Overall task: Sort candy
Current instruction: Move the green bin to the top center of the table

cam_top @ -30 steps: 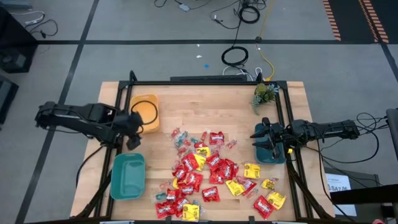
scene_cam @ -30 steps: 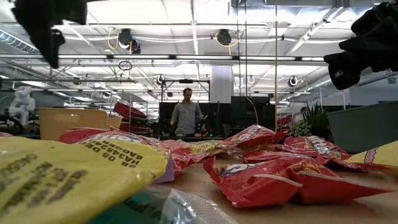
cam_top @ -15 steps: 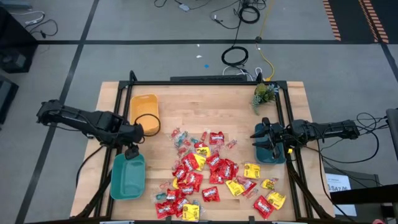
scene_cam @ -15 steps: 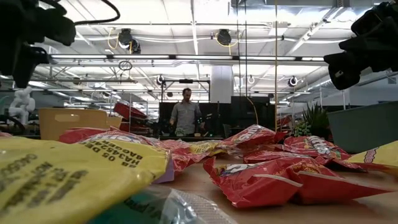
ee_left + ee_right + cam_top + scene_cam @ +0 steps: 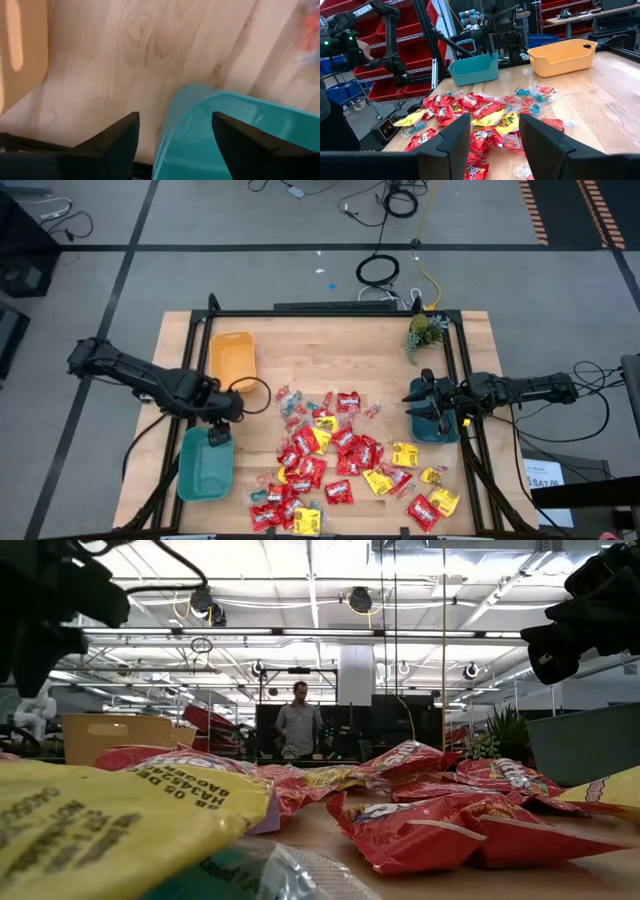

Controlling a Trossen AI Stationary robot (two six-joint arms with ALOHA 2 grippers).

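Observation:
The candy (image 5: 340, 460) lies as a loose heap of red, yellow and small clear-wrapped pieces on the wooden table (image 5: 340, 345), right of centre and toward the near edge. My left gripper (image 5: 218, 435) points down, open, above the far right corner of the left teal bin (image 5: 203, 468). In the left wrist view that corner's rim (image 5: 200, 107) shows below the gap of my left gripper (image 5: 175, 137). My right gripper (image 5: 416, 402) is level and open at the right edge, over a second teal bin (image 5: 440, 428), with nothing between its fingers (image 5: 495, 140).
A yellow bin (image 5: 232, 355) stands at the far left, beyond the left teal bin. A small green plant (image 5: 425, 332) sits at the far right corner. A black frame rail (image 5: 330, 312) borders the table. Bare wood lies between the yellow bin and the plant. A person (image 5: 300, 730) stands far behind the table.
My left gripper has gone from the yellow bin's near end toward the table's near edge and down, and now stands over the left teal bin's far right corner. It has stayed open. The right arm and the candy have kept still.

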